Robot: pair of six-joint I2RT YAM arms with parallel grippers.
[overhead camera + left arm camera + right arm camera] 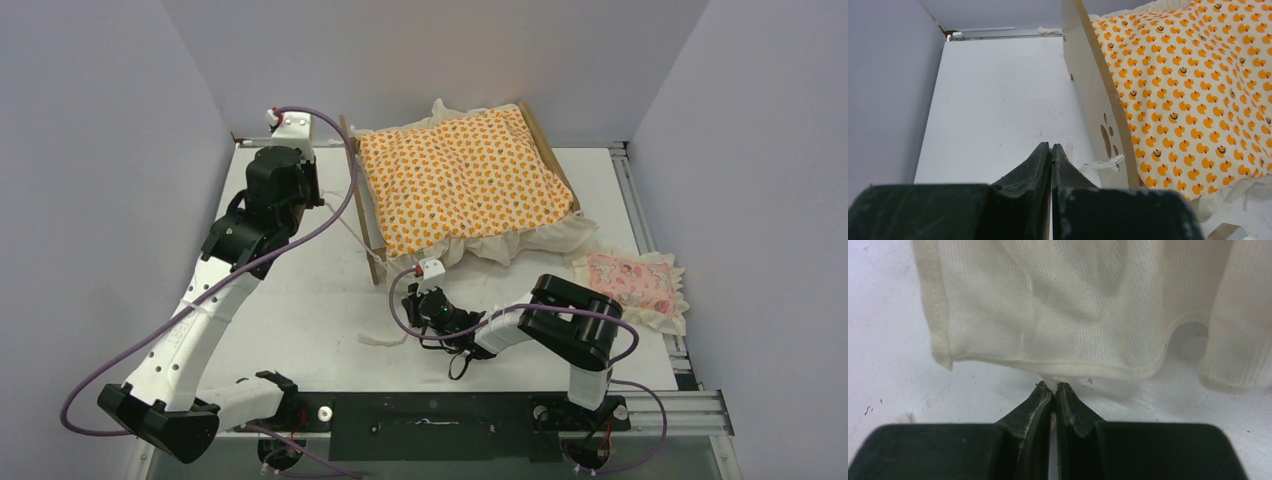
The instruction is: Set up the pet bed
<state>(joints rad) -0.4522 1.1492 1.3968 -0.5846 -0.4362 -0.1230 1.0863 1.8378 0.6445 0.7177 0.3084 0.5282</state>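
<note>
At the left, the left fingers are seen pressed together on a thin white string, just beside the paw-print headboard of the pet bed. The pet bed is set on the white table in the upper middle of the top view, and the orange mattress is laid in it. Lower down, the right fingers are shut tight at the hem of the cream ruffle, and the pink pillow is found at the right.
</note>
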